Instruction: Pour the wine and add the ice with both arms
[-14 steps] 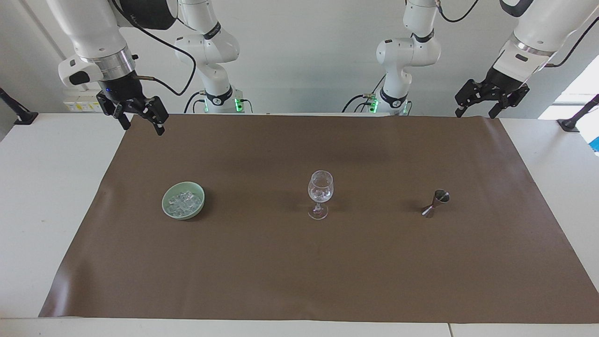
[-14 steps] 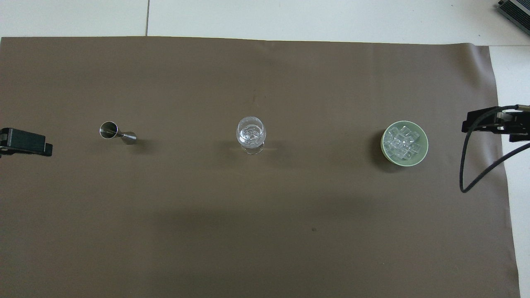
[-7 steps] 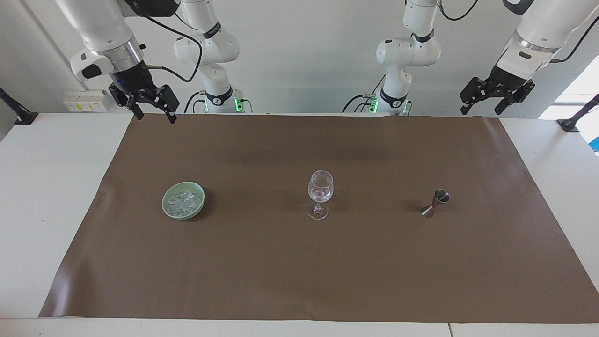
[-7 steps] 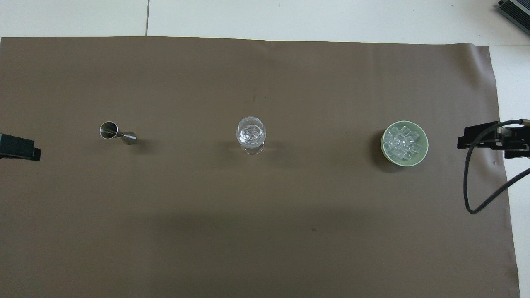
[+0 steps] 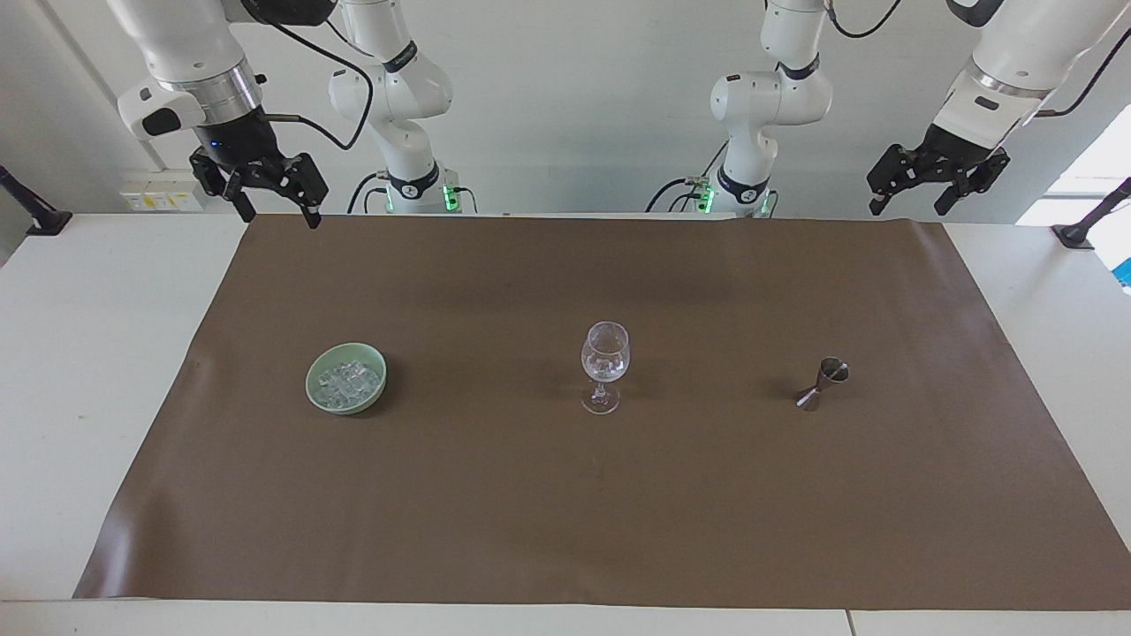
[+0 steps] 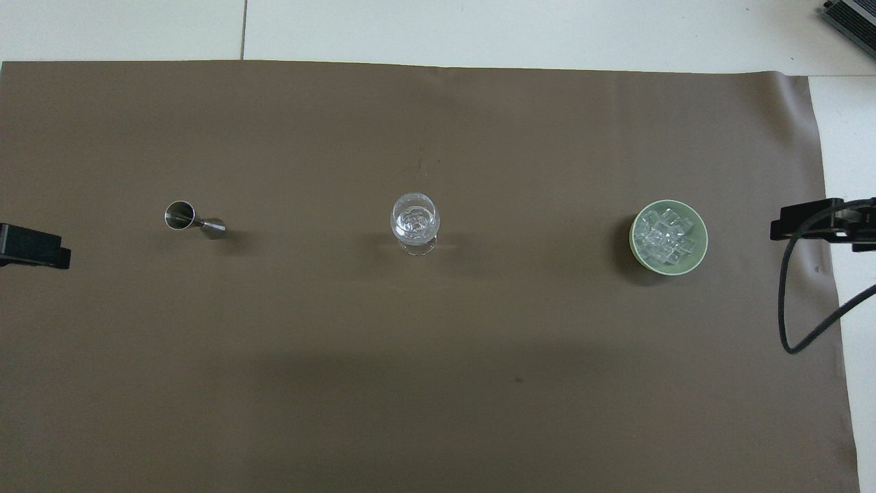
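Note:
A clear wine glass (image 5: 605,362) (image 6: 415,222) stands upright mid-mat; glassy glints show in its bowl, and I cannot tell whether they are ice. The ice (image 5: 349,382) (image 6: 665,236) fills a pale green bowl (image 5: 315,389) (image 6: 634,241) toward the right arm's end. A small steel jigger (image 5: 826,382) (image 6: 194,220) stands toward the left arm's end. No wine is in view. My right gripper (image 5: 277,212) (image 6: 814,224) hangs open and empty, high over one end of the mat. My left gripper (image 5: 908,205) (image 6: 31,245) hangs open and empty, high over the mat's other end.
A brown mat (image 5: 565,512) (image 6: 438,383) covers most of the white table (image 5: 88,353). A black cable (image 6: 787,301) loops down from the right wrist. Black clamp stands (image 5: 35,216) sit at both ends of the table, by the robots.
The right gripper has risen and drawn back toward the robots' end of the mat. The left gripper has shifted slightly. Glass, bowl and jigger have not moved.

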